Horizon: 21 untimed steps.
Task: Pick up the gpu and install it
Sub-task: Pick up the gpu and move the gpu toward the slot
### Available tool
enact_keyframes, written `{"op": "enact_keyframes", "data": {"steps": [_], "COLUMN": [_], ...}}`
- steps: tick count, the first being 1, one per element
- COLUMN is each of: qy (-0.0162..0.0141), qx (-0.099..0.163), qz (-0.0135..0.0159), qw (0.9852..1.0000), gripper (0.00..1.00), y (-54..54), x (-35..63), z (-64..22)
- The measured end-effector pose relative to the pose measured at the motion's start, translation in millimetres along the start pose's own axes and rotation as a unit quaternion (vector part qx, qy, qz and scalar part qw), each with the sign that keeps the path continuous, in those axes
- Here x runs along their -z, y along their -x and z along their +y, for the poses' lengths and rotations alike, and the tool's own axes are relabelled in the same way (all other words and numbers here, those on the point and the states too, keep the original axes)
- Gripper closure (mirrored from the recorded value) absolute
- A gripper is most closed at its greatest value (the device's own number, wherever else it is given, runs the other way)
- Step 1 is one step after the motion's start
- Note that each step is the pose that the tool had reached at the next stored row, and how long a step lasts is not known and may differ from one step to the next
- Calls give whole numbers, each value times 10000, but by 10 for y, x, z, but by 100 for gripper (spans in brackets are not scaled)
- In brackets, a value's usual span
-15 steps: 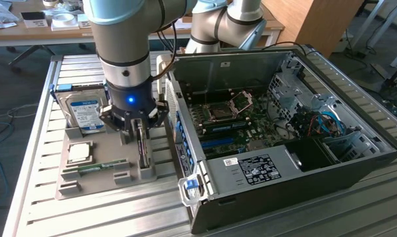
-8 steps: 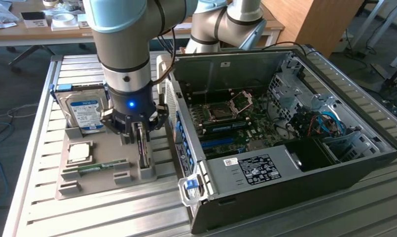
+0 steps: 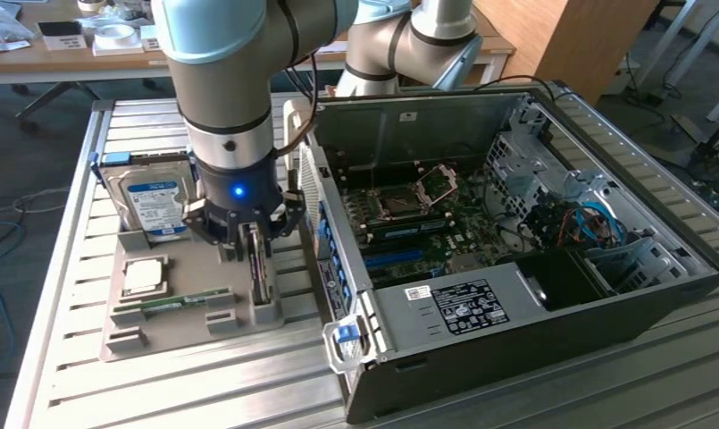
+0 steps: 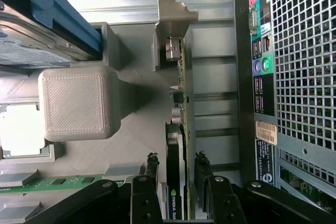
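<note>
Cables point(image 3: 2, 210) trail on the floor beside the slatted metal surface point(image 3: 156, 393). On its grey tray point(image 3: 174, 332) the gpu point(image 3: 262, 281) stands on edge — the hand point(image 3: 254, 246) straddles it, fingers point(image 4: 151, 165) parted, not quite gripping. Rightward sits the opened computer case point(image 3: 514, 357), a wooden panel point(image 3: 573, 36) behind.

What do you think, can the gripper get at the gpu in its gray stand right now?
Probably yes. The gripper hangs right over the gpu, open jaws flanking the upright card, and nothing stands between them.
</note>
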<state>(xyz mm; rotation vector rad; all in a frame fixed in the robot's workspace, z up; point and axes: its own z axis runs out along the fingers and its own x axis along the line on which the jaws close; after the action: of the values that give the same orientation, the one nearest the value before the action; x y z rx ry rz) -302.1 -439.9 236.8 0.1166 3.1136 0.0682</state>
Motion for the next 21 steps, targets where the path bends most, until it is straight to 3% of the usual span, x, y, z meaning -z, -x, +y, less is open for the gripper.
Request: {"op": "enact_keyframes", "data": {"steps": [21], "qy": [-2], "qx": [0], "qz": [1], "qw": [10000], "gripper": [58], "y": [-3], "x": [-75], "z": [16]}}
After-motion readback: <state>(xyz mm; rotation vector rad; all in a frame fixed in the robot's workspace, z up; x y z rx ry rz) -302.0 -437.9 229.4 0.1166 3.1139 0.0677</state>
